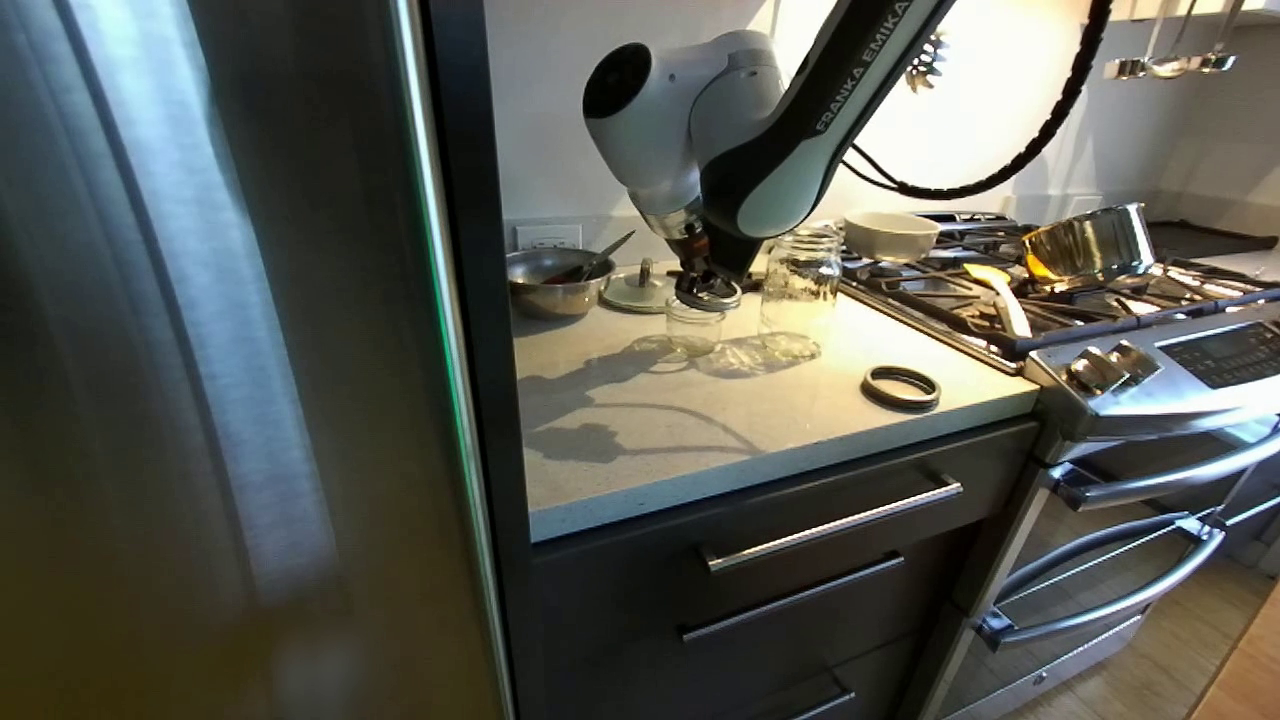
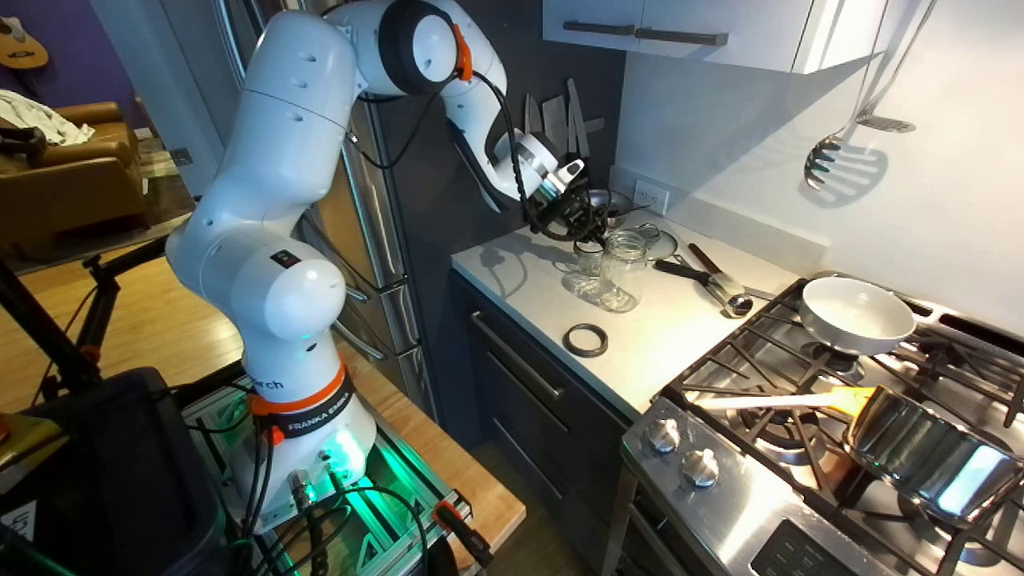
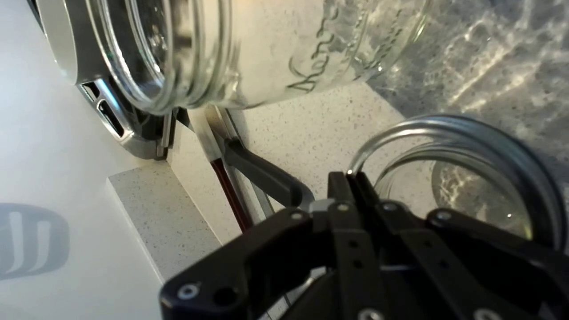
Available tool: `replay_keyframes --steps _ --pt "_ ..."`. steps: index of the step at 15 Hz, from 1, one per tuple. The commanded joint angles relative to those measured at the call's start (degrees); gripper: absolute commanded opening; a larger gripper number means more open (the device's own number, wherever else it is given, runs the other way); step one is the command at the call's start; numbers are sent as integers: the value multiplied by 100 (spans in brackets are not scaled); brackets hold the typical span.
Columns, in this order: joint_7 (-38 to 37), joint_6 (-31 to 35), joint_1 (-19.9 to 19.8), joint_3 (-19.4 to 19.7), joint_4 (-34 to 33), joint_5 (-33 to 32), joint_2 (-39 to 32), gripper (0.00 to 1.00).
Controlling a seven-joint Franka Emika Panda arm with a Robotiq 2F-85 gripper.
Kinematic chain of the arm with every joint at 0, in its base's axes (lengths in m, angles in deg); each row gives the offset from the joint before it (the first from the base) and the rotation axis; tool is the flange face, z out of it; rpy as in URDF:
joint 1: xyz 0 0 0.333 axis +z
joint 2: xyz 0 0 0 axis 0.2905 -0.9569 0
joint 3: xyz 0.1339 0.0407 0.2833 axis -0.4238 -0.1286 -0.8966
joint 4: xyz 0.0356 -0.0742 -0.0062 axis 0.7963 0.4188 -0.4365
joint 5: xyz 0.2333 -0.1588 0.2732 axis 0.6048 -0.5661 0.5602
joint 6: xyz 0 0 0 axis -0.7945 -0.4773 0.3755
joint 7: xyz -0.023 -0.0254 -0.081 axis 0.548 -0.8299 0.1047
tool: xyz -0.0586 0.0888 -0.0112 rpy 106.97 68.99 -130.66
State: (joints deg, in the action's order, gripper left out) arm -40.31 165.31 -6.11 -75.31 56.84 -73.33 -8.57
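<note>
My gripper is shut on a thin metal ring, pinching its edge between the fingertips. In the wrist view the ring hangs above the mouth of a small glass jar; whether the two touch, I cannot tell. An exterior view has the ring slightly tilted over that small jar, which stands upright on the counter. Right beside it rises a tall glass jar with no lid, also near the gripper in the wrist view. A dark ring lies flat near the counter's front edge.
A metal bowl and a glass lid sit behind the jars. Utensils such as a black-handled tool lie toward the stove. The stove carries a white bowl and a tilted pot. A fridge borders the counter.
</note>
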Motion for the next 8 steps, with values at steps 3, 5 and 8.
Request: replay_keyframes --steps 3,5,8 --pt "161 -145 -120 -158 -211 17 -178 1" --pt "188 -144 -120 -168 -253 33 -214 1" --pt "213 -145 -118 -179 -303 43 -257 1"
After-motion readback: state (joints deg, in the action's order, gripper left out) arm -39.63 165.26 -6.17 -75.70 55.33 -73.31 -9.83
